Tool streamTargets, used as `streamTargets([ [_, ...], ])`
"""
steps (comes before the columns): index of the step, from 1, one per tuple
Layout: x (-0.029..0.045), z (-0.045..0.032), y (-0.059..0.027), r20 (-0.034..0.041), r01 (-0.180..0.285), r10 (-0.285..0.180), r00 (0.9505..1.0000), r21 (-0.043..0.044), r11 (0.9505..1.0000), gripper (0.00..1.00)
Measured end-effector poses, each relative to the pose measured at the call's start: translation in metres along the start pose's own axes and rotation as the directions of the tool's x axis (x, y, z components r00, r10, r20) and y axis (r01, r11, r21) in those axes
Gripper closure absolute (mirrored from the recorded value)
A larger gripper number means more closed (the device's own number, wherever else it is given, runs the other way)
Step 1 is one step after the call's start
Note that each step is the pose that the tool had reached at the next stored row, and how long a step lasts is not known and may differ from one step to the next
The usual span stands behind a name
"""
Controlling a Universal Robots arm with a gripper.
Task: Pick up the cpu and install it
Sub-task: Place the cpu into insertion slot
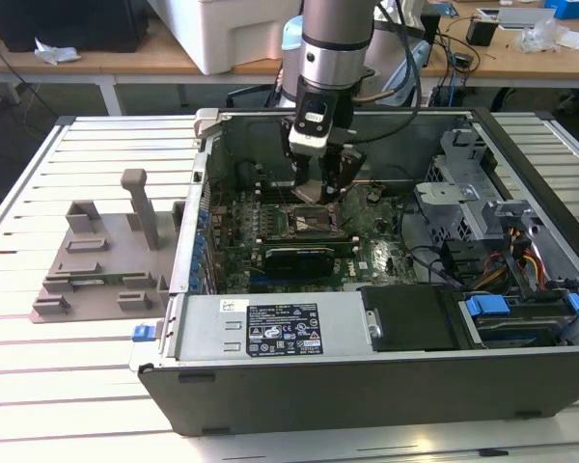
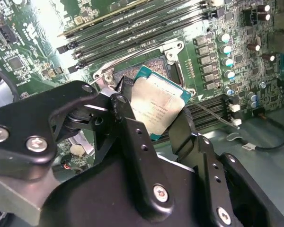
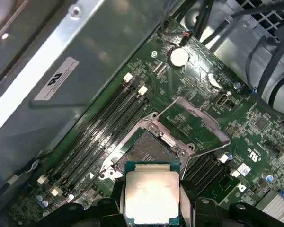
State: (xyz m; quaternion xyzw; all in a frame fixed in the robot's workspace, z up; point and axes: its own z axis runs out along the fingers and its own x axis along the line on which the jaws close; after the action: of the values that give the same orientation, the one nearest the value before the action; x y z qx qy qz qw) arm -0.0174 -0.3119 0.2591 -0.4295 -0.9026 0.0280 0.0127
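My gripper (image 1: 324,192) is clamped on the cpu (image 3: 151,196) by two opposite edges, over the open socket (image 3: 149,152). I judge the cpu light, stiff and fragile underneath.

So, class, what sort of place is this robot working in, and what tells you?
Probably a robotics lab or workshop: an open computer case lies on a slatted metal table, cluttered workbenches stand behind, and the gripper holds the cpu over the motherboard.

The cpu (image 2: 158,106) is a flat silvery square with a teal rim, mid-frame in the second wrist view. I hold it tilted over the open socket (image 3: 149,151).
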Motion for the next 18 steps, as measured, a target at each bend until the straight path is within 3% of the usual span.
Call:
streamTargets([
  [2, -0.0002, 0.0, 0.0002, -0.0025, -0.053, 0.053, 0.9986, 0.0008, 0.9986, 0.46],
  [6, -0.0005, 0.0, 0.0006, -0.006, -0.139, 0.139, 0.9903, 0.0025, 0.9904, 0.46],
  [12, -0.0007, 0.0, 0.0009, -0.0086, -0.198, 0.198, 0.9802, 0.0038, 0.9802, 0.46],
  [15, -0.0009, -0.0001, 0.0011, -0.0099, -0.232, 0.232, 0.9728, 0.0046, 0.9728, 0.46],
  [18, -0.0012, -0.0001, 0.0015, -0.0091, -0.288, 0.289, 0.9574, 0.0076, 0.9575, 0.46],
])
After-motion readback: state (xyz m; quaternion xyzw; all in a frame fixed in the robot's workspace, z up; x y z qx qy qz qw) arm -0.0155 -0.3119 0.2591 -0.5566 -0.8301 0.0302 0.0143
